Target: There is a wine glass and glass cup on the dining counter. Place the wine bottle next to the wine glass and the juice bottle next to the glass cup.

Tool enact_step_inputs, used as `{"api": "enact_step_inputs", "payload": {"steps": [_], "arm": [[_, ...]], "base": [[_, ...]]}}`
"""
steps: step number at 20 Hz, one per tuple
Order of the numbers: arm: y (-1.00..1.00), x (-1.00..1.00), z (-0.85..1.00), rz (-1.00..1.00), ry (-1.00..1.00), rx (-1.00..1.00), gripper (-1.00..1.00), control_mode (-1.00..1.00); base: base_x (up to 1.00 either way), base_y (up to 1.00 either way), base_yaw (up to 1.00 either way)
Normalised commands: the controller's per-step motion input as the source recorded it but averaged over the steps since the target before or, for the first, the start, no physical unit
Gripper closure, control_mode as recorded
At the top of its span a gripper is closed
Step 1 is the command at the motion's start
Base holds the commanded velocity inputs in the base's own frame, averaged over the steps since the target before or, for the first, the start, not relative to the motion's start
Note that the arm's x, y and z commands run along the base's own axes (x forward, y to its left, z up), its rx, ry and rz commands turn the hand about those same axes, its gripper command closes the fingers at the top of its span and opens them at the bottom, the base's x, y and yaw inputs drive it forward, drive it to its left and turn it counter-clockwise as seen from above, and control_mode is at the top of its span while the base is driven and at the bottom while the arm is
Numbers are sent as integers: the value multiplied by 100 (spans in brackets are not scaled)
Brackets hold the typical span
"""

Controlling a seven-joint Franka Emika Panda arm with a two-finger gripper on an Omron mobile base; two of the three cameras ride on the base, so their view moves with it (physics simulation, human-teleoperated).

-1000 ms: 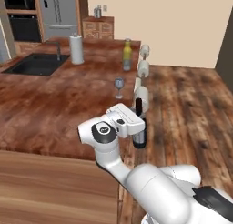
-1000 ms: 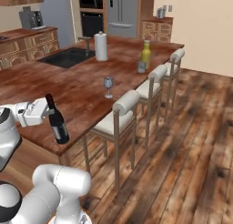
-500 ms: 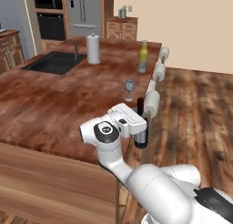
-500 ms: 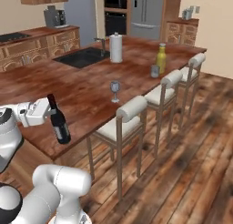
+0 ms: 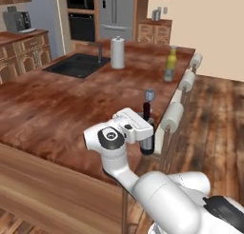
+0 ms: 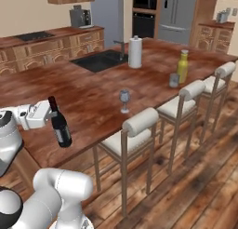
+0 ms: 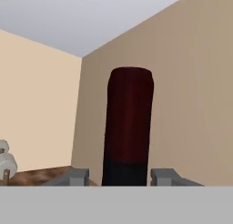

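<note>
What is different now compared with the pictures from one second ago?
The whole scene shifts across both base views, so the base has driven and the camera moved. The gripper stays shut on the wine bottle, upright as before. The wine glass, juice bottle and glass cup keep their places on the dining counter.

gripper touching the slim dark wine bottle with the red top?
Touching. Hand view: the slim dark red-topped wine bottle stands between both fingertips of the gripper.

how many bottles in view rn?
2. The wine bottle is held upright in the gripper over the dining counter's near edge; the juice bottle stands far right, beside the glass cup.
</note>
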Motion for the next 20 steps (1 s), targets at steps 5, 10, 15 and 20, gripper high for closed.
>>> {"api": "enact_step_inputs", "payload": {"steps": [5, 10, 15, 20], "arm": [[0, 0, 0, 0, 0, 0, 100, 100], [0, 0, 0, 0, 0, 0, 100, 100], [0, 0, 0, 0, 0, 0, 100, 100], [0, 0, 0, 0, 0, 0, 100, 100]], "base": [[36, -52, 19], [38, -49, 21], [37, -52, 17], [28, -61, 9]]}}
